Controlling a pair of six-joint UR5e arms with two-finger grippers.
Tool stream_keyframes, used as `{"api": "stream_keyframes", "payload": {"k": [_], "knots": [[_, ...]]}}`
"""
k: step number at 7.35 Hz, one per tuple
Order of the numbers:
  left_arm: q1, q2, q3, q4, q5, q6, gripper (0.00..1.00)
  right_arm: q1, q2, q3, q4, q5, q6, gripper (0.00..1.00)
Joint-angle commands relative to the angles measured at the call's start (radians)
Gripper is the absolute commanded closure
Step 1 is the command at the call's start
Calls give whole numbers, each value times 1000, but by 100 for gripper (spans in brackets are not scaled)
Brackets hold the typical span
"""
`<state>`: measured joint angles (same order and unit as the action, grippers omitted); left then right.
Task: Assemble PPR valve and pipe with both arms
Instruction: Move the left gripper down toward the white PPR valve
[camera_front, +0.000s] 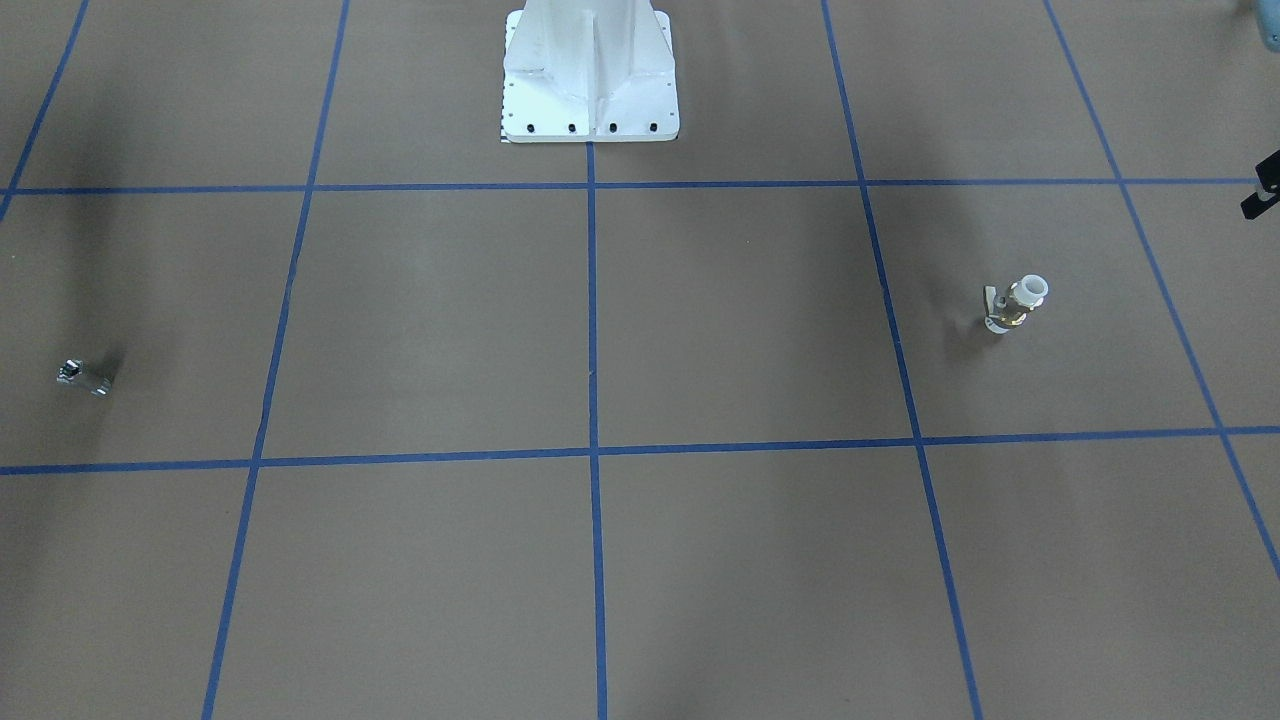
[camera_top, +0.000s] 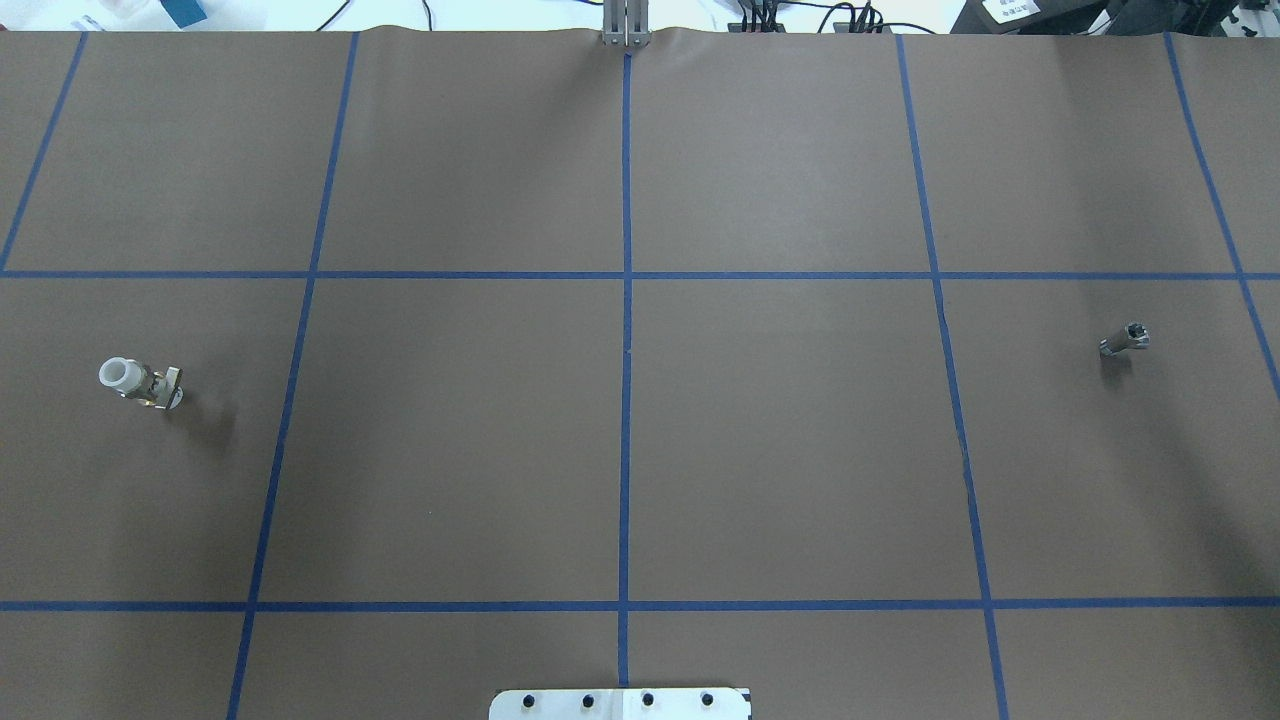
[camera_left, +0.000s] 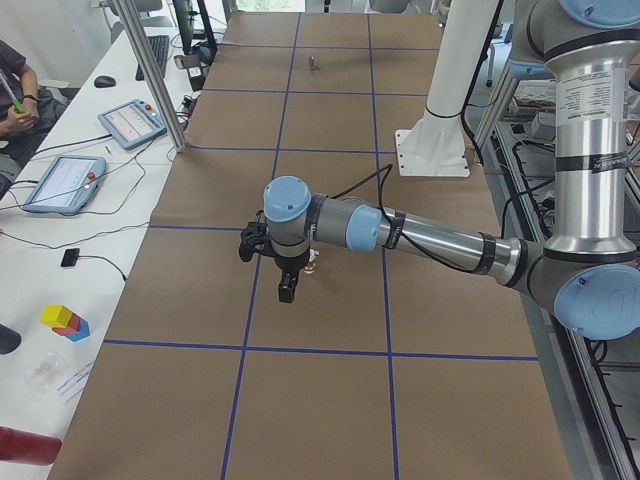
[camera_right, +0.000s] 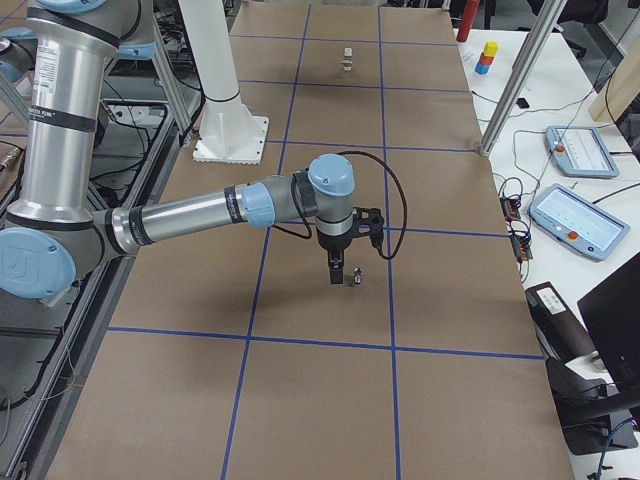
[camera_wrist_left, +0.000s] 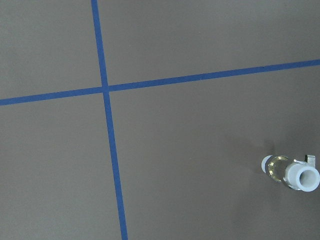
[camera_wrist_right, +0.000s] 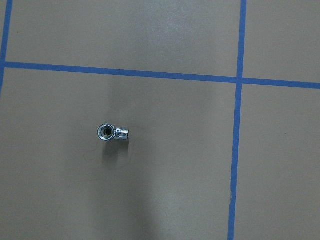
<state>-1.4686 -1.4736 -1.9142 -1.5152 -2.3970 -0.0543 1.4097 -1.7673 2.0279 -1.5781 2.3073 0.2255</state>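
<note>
The PPR valve (camera_top: 140, 381), white ring end, brass middle and small side handle, stands on the brown table at my left; it also shows in the front view (camera_front: 1018, 305) and low right in the left wrist view (camera_wrist_left: 294, 173). The pipe (camera_top: 1126, 339), a stubby chrome fitting, lies far to my right (camera_front: 82, 375) and shows from above in the right wrist view (camera_wrist_right: 112, 132). My left gripper (camera_left: 285, 285) hangs above the table just beside the valve (camera_left: 314, 266). Close to the pipe (camera_right: 356, 277), my right gripper (camera_right: 337, 272) also hangs over the table. For either gripper I cannot tell whether it is open or shut.
Blue tape lines divide the brown table (camera_top: 620, 440) into a grid. The white pedestal base (camera_front: 590, 75) stands at the robot's edge. Tablets (camera_left: 65, 180), cables, coloured blocks (camera_left: 65, 320) and a person's arm (camera_left: 15, 95) are on the side bench beyond the table.
</note>
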Motion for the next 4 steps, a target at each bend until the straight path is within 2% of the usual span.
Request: {"api": "stream_keyframes", "payload": {"k": [1,3,4], "knots": [[7,-13,-17,-5,-1,-51,0,0,0,0,1,4,0,0],[66,-16,-25,-127,-1,-201,0,0,0,0,3,4,0,0],[170,-16,-19,-190,7,-332,0,0,-1,0,3,4,0,0]]}}
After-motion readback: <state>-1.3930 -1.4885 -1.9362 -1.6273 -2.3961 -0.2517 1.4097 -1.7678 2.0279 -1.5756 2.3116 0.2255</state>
